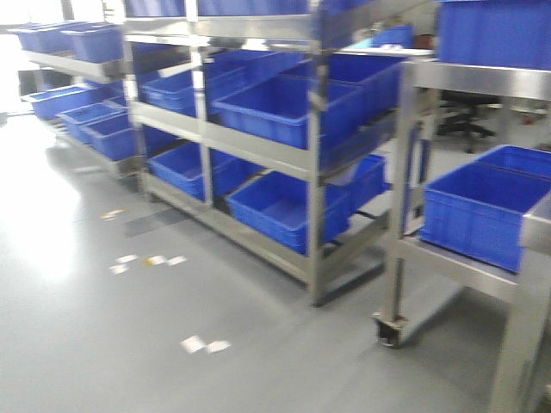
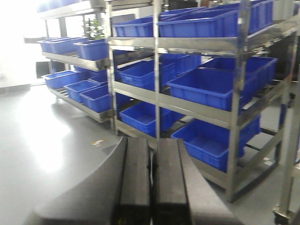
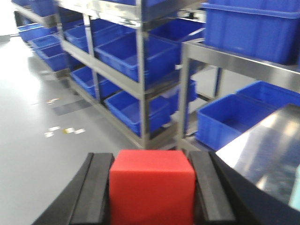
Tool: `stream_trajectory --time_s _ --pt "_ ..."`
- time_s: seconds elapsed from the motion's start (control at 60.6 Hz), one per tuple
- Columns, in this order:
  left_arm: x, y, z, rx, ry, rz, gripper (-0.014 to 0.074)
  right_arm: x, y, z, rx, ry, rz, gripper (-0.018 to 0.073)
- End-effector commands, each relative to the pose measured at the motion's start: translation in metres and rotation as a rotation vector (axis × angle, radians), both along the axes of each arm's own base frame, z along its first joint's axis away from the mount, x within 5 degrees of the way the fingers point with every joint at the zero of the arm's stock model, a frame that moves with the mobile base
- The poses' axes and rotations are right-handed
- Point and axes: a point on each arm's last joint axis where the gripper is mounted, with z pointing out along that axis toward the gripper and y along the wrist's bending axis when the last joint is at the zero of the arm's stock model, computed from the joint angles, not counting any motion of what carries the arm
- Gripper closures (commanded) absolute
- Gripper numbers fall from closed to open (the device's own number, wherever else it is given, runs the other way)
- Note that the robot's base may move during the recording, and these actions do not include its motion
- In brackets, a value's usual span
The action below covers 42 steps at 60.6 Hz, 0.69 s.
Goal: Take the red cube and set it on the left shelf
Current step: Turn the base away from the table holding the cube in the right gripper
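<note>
**Red cube in the right gripper: carry stage, placement not yet done**

Item: red cube. Location: off any surface, clamped between the black fingers of the right gripper, with grey floor and shelving beyond it.

Tool, right: closed onto the cube's two side faces, pads flat against them.

Tool, left: left gripper with its fingers drawn together to a thin slit, holding nothing.

Attitude: the cube sits square in the grip with its top face level and one flat face towards the wrist camera. Its sides look about equal, so it has no long axis to speak of, and its edges run parallel to the fingers.

Surroundings: steel racks loaded with blue bins; a bare steel shelf edge near the right arm.

Stage, as judged: pick complete, transport under way.

Next move, as judged: bring the cube to the left-hand rack, find a clear spot or bin, lower it level, then open the fingers.
</note>
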Motion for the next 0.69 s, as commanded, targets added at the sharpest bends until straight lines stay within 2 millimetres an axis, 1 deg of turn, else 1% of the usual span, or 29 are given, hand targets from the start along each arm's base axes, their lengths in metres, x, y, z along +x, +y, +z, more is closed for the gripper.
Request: stream_trajectory --time_s 0.0,0.677 --pt "-0.0011 -0.0002 0.0003 -0.002 -0.077 -0.004 0.0495 0.0004 -0.0003 0.0168 -0.010 -0.110 -0.003 0.0507" --pt "-0.0011 -0.0002 0.0003 -0.002 -0.077 -0.004 0.0495 0.0004 -0.0003 0.0168 -0.010 -0.110 -0.003 0.0507"
